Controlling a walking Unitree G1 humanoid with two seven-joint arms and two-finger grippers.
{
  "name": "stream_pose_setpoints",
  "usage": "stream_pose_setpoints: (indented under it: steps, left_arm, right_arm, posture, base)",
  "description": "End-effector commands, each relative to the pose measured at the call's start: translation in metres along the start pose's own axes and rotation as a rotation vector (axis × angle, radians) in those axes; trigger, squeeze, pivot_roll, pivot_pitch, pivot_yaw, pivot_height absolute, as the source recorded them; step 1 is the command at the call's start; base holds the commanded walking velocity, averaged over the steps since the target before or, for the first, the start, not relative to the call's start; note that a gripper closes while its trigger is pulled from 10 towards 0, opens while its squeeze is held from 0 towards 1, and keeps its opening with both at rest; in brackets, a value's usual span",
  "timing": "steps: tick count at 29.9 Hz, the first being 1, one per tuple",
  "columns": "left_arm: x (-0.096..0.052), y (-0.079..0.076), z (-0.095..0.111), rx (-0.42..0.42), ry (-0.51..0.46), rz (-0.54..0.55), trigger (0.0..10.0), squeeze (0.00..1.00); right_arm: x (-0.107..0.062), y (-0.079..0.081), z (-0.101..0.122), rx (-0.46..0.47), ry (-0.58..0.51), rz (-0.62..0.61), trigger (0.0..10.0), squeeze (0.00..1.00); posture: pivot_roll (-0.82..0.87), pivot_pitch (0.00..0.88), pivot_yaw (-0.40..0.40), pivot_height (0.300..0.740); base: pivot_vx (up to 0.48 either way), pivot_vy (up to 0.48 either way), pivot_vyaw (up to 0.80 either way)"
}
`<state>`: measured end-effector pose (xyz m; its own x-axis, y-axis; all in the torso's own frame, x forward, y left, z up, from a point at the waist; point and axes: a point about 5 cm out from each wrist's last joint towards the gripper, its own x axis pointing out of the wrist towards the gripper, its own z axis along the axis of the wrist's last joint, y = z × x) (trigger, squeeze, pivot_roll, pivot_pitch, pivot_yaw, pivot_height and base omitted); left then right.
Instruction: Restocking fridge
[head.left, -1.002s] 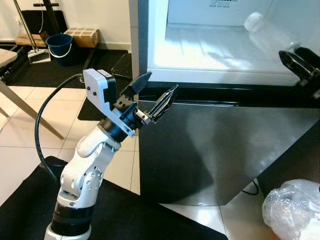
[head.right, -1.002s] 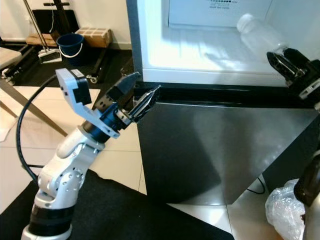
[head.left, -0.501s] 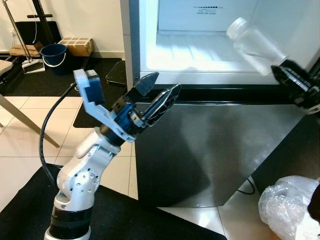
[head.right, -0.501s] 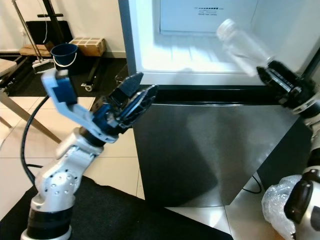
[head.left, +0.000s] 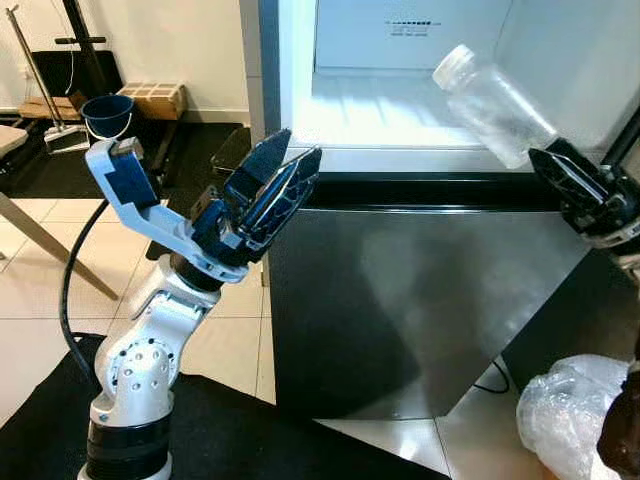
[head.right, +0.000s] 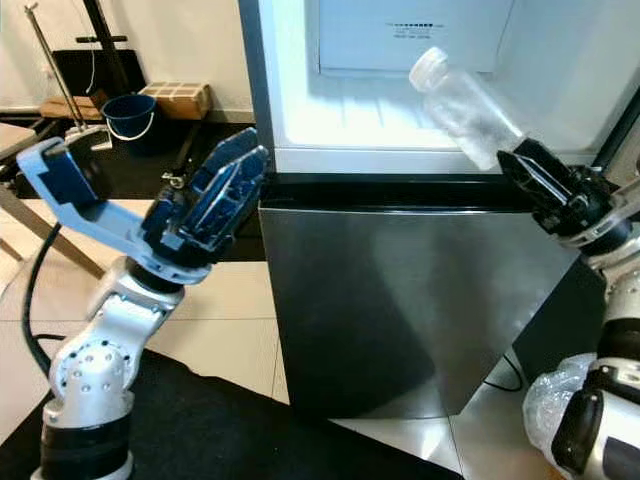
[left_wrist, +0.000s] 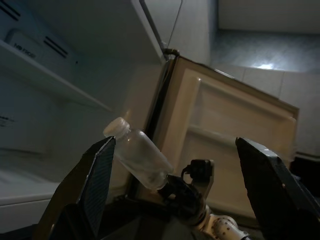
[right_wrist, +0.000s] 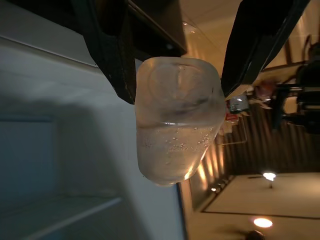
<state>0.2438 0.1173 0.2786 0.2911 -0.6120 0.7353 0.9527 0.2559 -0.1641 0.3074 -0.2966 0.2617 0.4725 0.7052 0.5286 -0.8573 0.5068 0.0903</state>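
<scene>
Bottle: the clear plastic bottle with a white cap (head.left: 488, 103) was held in the air by its base, tilted with the cap pointing up and toward your left, in front of the fridge's lit opening.
Right gripper: your right gripper (head.left: 567, 178) had its two black fingers clamped on the bottle's bottom end; in the right wrist view the fingers (right_wrist: 110, 52) pressed against both sides of the base.
Fridge: the open white-lined fridge with a dark steel lower front (head.left: 400, 290) stood straight ahead of you, its bright shelf (head.left: 380, 100) just behind the bottle.
Left gripper: your left gripper (head.left: 285, 175) was raised near the fridge's left edge, fingers spread apart and holding nothing.
Floor: a blue bucket (head.left: 106, 112) and a cardboard box (head.left: 152, 98) sat well off to your left; a crumpled clear plastic bag (head.left: 565, 415) lay at lower right.
</scene>
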Motion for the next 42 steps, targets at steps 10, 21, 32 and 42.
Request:
stream_pose_setpoints:
  steps: [10,21,32,42]
  left_arm:
    - [0.0,-0.003,0.013,-0.022,-0.02,-0.05,10.0,0.0]
    - [-0.002,-0.001,0.02,-0.053,-0.047,-0.057,10.0,0.0]
    - [0.0,0.0,0.02,-0.067,-0.05,-0.068,10.0,0.0]
    - [-0.002,0.003,0.022,-0.079,-0.056,-0.062,10.0,0.0]
  right_arm:
    - [-0.003,0.022,-0.013,0.115,-0.1,0.11,10.0,0.0]
    - [0.011,0.045,-0.042,0.249,-0.115,0.212,10.0,0.0]
    - [0.034,0.068,-0.062,0.333,-0.116,0.297,10.0,0.0]
    - [0.046,0.085,-0.07,0.376,-0.089,0.357,10.0,0.0]
  posture:
    - [0.05,0.004,-0.005,0.74]
    - [0.04,0.0,0.003,0.74]
    - [0.04,0.0,0.012,0.74]
    - [0.03,0.0,0.017,0.74]
  base:
    - [0.0,0.0,0.0]
    - [0.0,0.0,0.0]
    - [0.0,0.0,0.0]
    - [0.0,0.0,0.0]
